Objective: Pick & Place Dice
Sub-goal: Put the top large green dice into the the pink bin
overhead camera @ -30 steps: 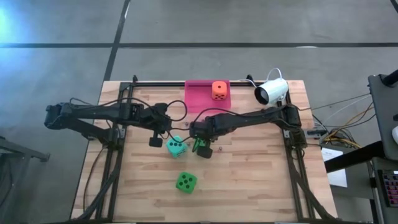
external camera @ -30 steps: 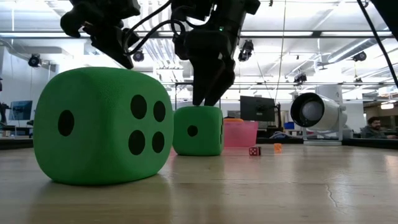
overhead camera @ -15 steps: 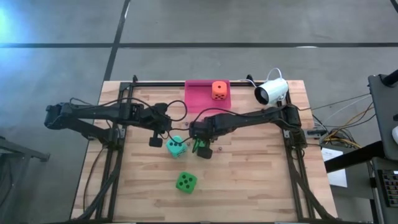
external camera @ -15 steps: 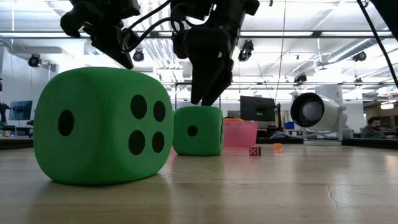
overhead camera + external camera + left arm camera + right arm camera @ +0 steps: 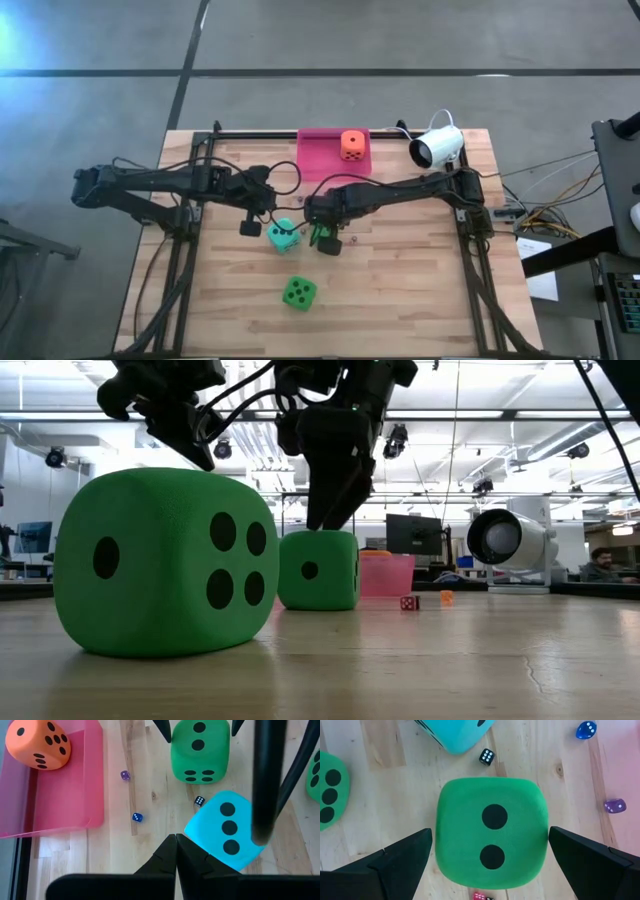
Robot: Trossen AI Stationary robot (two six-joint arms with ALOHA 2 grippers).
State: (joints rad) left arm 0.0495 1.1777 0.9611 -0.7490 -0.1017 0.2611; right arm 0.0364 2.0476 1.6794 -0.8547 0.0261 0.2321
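At the far edge of the wooden table [image 5: 400, 290], the soft orange die with dark pips [image 5: 351, 145] already sits in the pink tray [image 5: 318, 160]. Near the middle, the right gripper [image 5: 487, 857] hangs with jaws wide either side of a bright green foam die [image 5: 491, 836], gripping nothing. Left of it lies the teal die [image 5: 283, 237], beside the left gripper [image 5: 175, 847], pinched closed and empty. Nearer lies the second green die [image 5: 299, 292]. One placed, three left. No readable writing shows

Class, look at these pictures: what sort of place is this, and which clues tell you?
Probably a robotics lab or workshop: a wooden table with mounted arms stands on a concrete floor, with ceiling strip lights and a computer monitor behind.
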